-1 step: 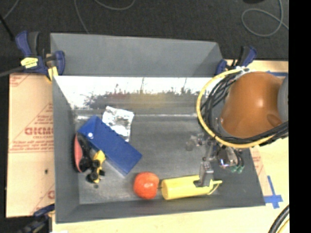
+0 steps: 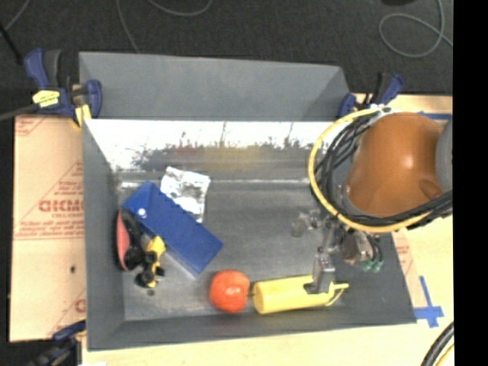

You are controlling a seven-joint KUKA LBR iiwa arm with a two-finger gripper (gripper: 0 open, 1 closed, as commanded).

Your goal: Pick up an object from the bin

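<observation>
The tool [image 2: 326, 282] is at the right end of a yellow plastic cylinder [image 2: 290, 296] lying by the front wall of the grey metal bin [image 2: 229, 97]; I cannot tell how wide it is open. Gripped so far off-centre, the cylinder could swing and slip out.

A robot lab's picking cell.
My cable-wrapped arm [image 2: 396, 166] reaches over a grey metal bin [image 2: 229, 97] of mismatched test items.
</observation>
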